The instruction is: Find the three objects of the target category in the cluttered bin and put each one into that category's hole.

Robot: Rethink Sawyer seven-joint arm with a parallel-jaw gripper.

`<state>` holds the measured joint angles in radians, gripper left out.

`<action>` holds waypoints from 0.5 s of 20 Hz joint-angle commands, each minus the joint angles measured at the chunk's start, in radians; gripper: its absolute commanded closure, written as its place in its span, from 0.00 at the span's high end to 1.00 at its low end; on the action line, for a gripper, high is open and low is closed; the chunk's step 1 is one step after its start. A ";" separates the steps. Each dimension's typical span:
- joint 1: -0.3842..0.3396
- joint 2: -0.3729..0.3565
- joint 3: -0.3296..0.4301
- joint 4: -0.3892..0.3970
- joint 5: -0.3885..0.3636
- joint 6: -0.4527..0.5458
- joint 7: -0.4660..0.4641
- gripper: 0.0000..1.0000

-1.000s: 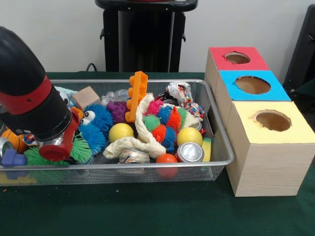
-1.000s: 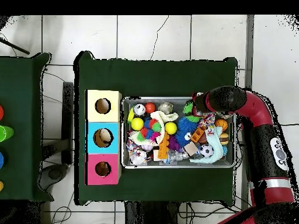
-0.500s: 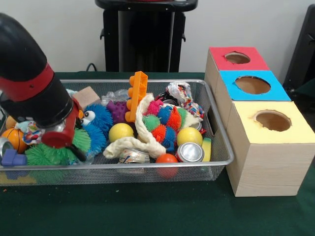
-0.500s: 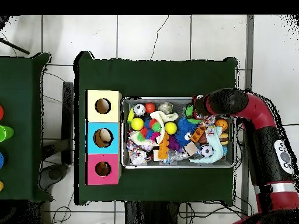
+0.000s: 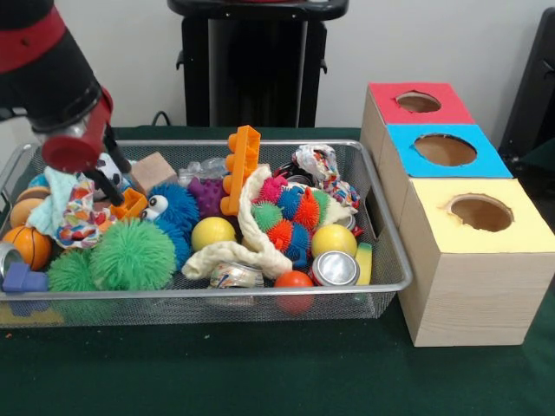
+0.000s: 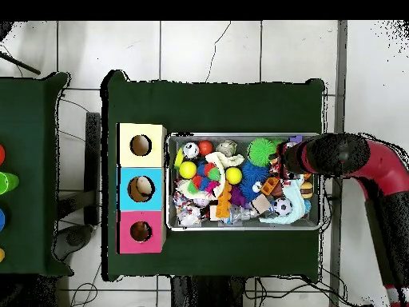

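We cannot tell which category is the target, so the three things we want may be any of the lookalikes in the wire bin (image 5: pixel 392 253): two yellow balls (image 5: pixel 213 232), a small orange-red ball (image 5: pixel 293 279) and some crushed cans (image 5: pixel 335 268) lie towards the end near the boxes, well apart from the hand (image 5: pixel 113 185). The hand hangs low over the opposite end, just above a patterned cloth (image 5: pixel 74 212) and a small orange block (image 5: pixel 130 204); it is wide open. The main risk we see is snagging: the cloth and the cream rope (image 5: pixel 251 234) wind between other toys, and a lift could drag neighbours up and tip them over the low rim. The big green spiky ball (image 5: pixel 133 254) sits high by the front rim and looks easy to knock out. A round ball may also slip from a poor grip, and a wrong choice among the yellow hole (image 5: pixel 481 211), blue hole (image 5: pixel 445 149) and red hole (image 5: pixel 418 101) would spoil the sort. The desk (image 5: pixel 260 364) is covered in dark green cloth, with the bin and boxes side by side. Behind is a plain pale wall (image 5: pixel 113 61); from above we see a pale tiled floor (image 6: pixel 208 48) with loose cables and a second green desk (image 6: pixel 32 160) beside ours.
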<state>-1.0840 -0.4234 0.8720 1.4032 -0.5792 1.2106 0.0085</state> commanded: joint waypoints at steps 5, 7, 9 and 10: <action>0.014 -0.125 -0.019 0.088 0.052 0.097 -0.021 1.00; 0.017 -0.102 -0.031 0.066 0.044 0.092 -0.040 1.00; 0.019 -0.084 -0.041 0.055 0.036 0.080 -0.051 1.00; 0.016 -0.076 -0.042 0.052 0.036 0.075 -0.056 1.00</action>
<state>-1.0831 -0.5367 0.8723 1.4287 -0.5312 1.2106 0.0085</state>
